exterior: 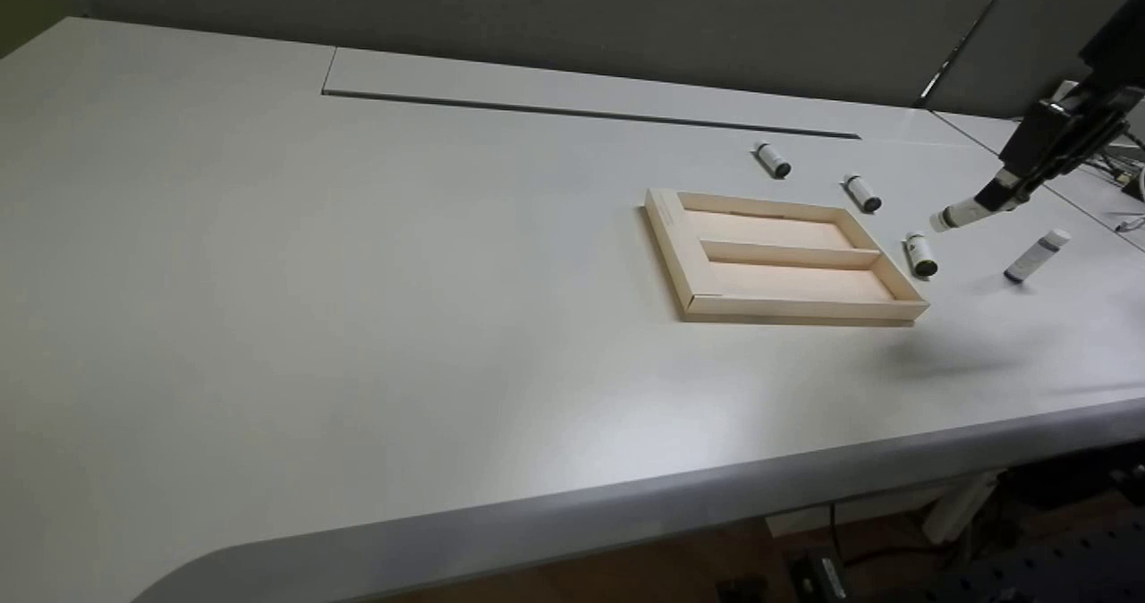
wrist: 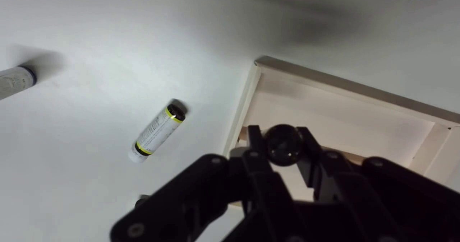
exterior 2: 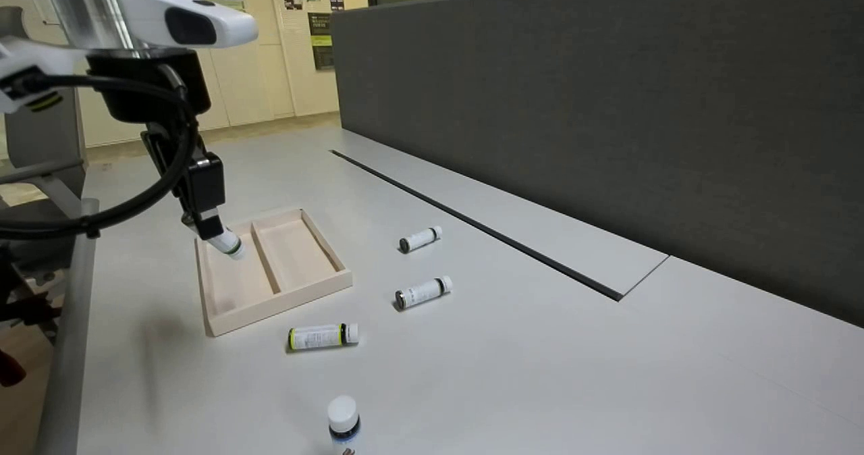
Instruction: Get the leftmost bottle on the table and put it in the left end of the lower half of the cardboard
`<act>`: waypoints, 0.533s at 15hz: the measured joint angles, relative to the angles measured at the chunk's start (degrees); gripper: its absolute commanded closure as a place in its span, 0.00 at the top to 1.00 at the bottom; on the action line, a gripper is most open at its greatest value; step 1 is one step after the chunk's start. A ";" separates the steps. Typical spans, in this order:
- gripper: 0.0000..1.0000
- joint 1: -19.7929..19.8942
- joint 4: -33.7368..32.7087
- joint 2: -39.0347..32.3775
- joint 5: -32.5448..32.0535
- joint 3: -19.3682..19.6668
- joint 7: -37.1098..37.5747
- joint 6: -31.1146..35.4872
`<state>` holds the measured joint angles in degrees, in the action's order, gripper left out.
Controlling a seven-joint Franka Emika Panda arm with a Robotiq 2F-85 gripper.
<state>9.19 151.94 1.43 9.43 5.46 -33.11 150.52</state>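
Note:
My gripper (exterior: pixel 993 199) is shut on a white bottle (exterior: pixel 963 214) with a dark end, held tilted in the air. The held bottle (exterior 2: pixel 229 242) also shows in an exterior view, overlapping one long half of the cardboard (exterior 2: pixel 280 302). In the wrist view the bottle's round dark end (wrist: pixel 284 145) sits between the fingertips, with the cardboard (wrist: pixel 359 91) behind and below. The cardboard (exterior: pixel 669 245) lies flat on the white table (exterior: pixel 358 317), both halves visible, and no bottle shows in them. Whether the bottle is directly above it I cannot tell.
Three bottles lie on their sides beside the cardboard: a far one (exterior: pixel 773 160), a middle one (exterior: pixel 861 193) and a yellow-banded one (exterior 2: pixel 324 337). Another bottle (exterior: pixel 1036 257) stands upright. A dark slot (exterior: pixel 581 115) and a grey partition (exterior: pixel 537 12) run along the back.

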 measured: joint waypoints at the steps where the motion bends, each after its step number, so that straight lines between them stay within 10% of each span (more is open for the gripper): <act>1: 0.27 0.09 -0.05 -0.05 0.00 0.25 -0.13 -0.02; 8: 0.07 -0.69 -0.16 -0.36 0.04 0.19 -0.13 0.74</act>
<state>8.50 151.78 1.08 9.47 5.64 -33.24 151.25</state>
